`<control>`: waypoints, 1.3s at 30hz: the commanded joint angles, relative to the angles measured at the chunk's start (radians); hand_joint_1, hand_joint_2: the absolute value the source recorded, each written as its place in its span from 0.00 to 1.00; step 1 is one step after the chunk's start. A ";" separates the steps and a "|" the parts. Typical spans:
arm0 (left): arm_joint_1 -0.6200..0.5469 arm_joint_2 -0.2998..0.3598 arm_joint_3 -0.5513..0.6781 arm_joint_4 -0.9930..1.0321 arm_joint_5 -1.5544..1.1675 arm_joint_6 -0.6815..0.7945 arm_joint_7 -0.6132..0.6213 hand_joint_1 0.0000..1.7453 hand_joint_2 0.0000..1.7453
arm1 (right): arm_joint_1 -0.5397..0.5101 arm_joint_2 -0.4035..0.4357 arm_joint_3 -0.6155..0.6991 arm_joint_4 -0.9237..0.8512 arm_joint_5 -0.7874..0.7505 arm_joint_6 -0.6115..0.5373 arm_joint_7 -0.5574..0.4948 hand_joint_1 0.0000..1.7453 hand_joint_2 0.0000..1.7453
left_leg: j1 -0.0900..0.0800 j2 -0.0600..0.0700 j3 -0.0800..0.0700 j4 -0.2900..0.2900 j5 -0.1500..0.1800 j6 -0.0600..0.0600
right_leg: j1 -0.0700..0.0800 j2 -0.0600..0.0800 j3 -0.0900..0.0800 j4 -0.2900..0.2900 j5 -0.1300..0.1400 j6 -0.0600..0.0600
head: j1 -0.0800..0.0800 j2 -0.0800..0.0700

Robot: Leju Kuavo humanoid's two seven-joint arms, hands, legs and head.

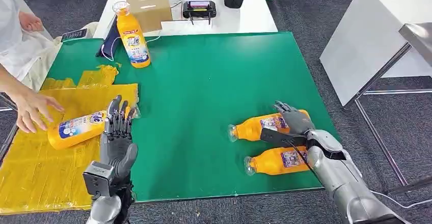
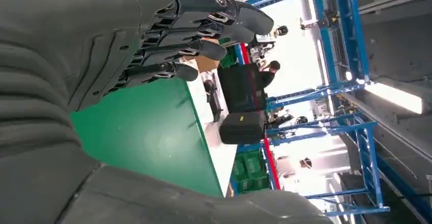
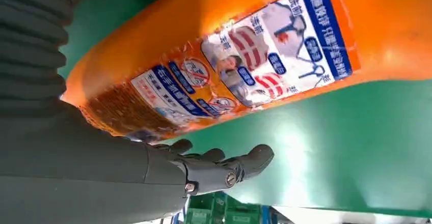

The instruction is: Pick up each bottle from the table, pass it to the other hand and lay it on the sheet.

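We start with the right hand, lower right of the head view: its fingers are open and reach past the far side of the farther lying bottle, with a gap between them and it. In the right wrist view the same bottle fills the upper part of the frame, with the dark fingers stretched out flat just beside its label, not wrapped around it. The nearer lying bottle sits just below in the head view, beside the silver forearm, its cap pointing left like its neighbour's.

The left hand stands upright in the lower left, fingers apart and extended, holding nothing (the left wrist view shows those fingers straight and free over the green mat). Just left of its fingertips, a bottle on the sheet lies on its side on the yellow sheet. A person's hand rests at the left edge of the frame, close to that bottle's far end.

An upright bottle stands in the upper left on the mat, with a cardboard box on the white table behind it.
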State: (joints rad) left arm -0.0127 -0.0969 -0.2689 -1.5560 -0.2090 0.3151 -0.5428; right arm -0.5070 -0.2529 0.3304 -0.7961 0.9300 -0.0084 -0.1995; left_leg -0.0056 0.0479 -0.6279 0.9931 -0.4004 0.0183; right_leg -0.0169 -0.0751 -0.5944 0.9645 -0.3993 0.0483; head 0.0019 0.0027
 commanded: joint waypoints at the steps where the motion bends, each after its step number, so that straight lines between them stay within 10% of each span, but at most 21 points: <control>1: -0.055 0.004 -0.043 0.088 0.013 -0.002 -0.001 0.00 1.00 | -0.104 0.011 0.144 0.199 0.035 0.033 0.020 0.00 1.00 | 0.001 -0.003 0.006 0.000 -0.002 -0.001 | 0.000 0.006 0.006 -0.001 -0.001 -0.002 | 0.000 0.000; 8: -0.060 0.002 -0.046 0.091 0.016 0.002 0.002 0.00 1.00 | -0.152 0.029 0.265 0.304 0.183 -0.002 0.196 0.02 1.00 | 0.002 -0.003 0.007 0.000 -0.002 -0.002 | 0.000 0.007 0.007 -0.001 -0.002 -0.002 | 0.000 0.000; 10: -0.057 -0.001 -0.042 0.088 0.014 0.009 0.009 0.00 1.00 | -0.160 0.049 0.275 0.331 0.205 -0.021 0.227 0.88 1.00 | 0.002 -0.003 0.008 0.000 -0.003 -0.002 | 0.001 0.008 0.008 -0.001 -0.002 -0.003 | 0.000 0.000; 11: -0.056 0.000 -0.041 0.086 0.014 0.010 0.010 0.00 1.00 | -0.160 0.059 0.262 0.337 0.194 -0.030 0.227 0.99 1.00 | 0.002 -0.002 0.006 -0.001 -0.001 -0.001 | 0.000 0.005 0.006 -0.002 -0.001 -0.002 | 0.000 0.000; 16: -0.056 -0.002 -0.041 0.082 0.006 0.009 0.021 0.00 1.00 | -0.159 0.071 0.247 0.319 0.202 -0.089 0.251 1.00 1.00 | 0.002 -0.003 0.008 -0.001 -0.001 -0.002 | 0.000 0.006 0.008 -0.001 -0.001 -0.002 | 0.000 0.000; 21: -0.042 -0.002 -0.037 0.054 -0.056 -0.014 0.074 0.00 1.00 | -0.080 0.122 0.080 0.095 0.223 -0.383 0.312 1.00 1.00 | 0.002 -0.002 0.008 0.000 -0.002 -0.002 | 0.000 0.008 0.007 -0.001 -0.002 -0.003 | 0.000 0.000; 28: -0.088 0.009 -0.119 0.095 -0.149 -0.036 0.097 0.00 1.00 | 0.140 0.244 -0.110 -0.349 0.104 -0.667 0.120 1.00 1.00 | 0.002 -0.002 0.006 0.000 -0.002 -0.002 | 0.001 0.005 0.006 0.000 -0.002 -0.002 | 0.000 0.000; 33: -0.093 0.006 -0.129 0.101 -0.154 -0.034 0.100 0.00 1.00 | 0.167 0.250 -0.111 -0.396 0.109 -0.660 0.121 1.00 1.00 | 0.002 -0.004 0.006 0.000 -0.002 -0.002 | 0.001 0.004 0.006 0.000 -0.003 -0.003 | 0.000 0.000; 39: -0.152 0.042 -0.213 0.136 -0.241 -0.047 0.160 0.00 1.00 | 0.314 0.332 -0.100 -0.688 -0.327 -0.628 -0.147 1.00 1.00 | 0.001 -0.006 0.004 0.000 -0.001 -0.002 | 0.000 0.001 0.004 0.001 -0.003 -0.003 | 0.001 0.000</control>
State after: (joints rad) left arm -0.0671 -0.1007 -0.3764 -1.5168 -0.3959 0.2785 -0.4319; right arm -0.3258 -0.0138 0.2552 -1.1709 0.8889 -0.6813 -0.1851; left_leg -0.0053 0.0473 -0.6270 0.9929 -0.4006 0.0178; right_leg -0.0171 -0.0763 -0.5937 0.9647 -0.4004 0.0476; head 0.0026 0.0027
